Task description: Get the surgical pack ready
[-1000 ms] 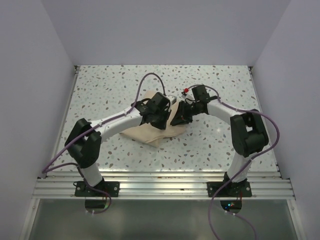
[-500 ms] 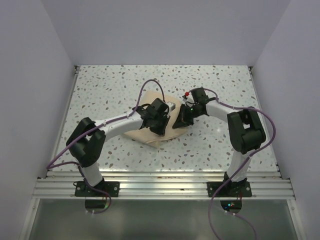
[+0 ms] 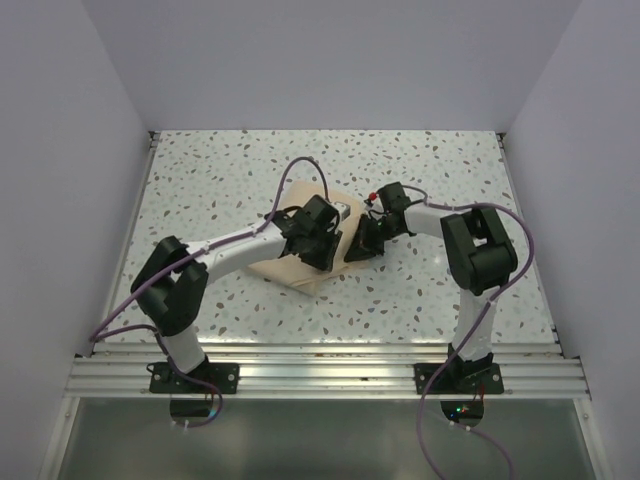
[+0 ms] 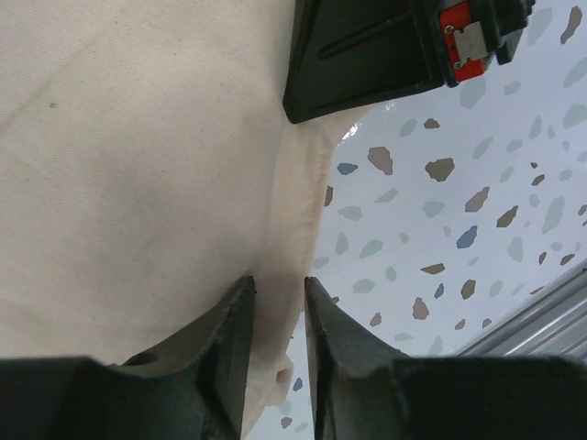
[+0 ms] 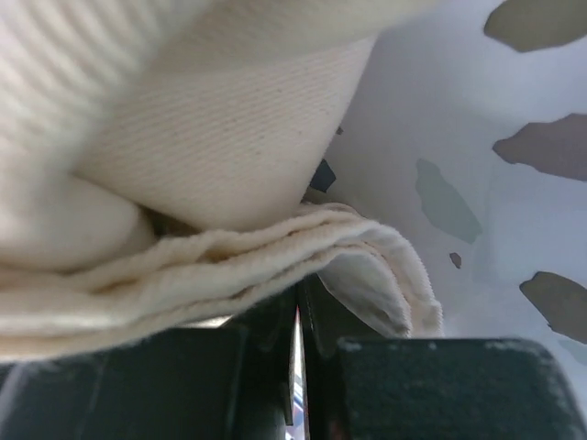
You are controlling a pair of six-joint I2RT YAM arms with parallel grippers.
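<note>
The surgical pack (image 3: 290, 268) is a folded tan bundle lying mid-table, and its cloth (image 4: 138, 165) fills most of the left wrist view. My left gripper (image 3: 322, 243) (image 4: 278, 280) hovers over the bundle's right edge, open, with the hem running between its fingers. My right gripper (image 3: 358, 243) (image 5: 299, 295) is at the same edge from the right. It is shut to a thin slit, and its tips are tucked under the layered hem (image 5: 275, 252). Its black body (image 4: 367, 55) shows in the left wrist view, close ahead of the left fingers.
The speckled tabletop (image 3: 440, 170) surrounds the bundle. White walls close off the left, right and back. An aluminium rail (image 3: 320, 375) carrying both arm bases runs along the near edge.
My left jaws have opened from shut. The right gripper has moved down against the bundle's edge, with its elbow drawn in. The bundle looks more compact on its right side.
</note>
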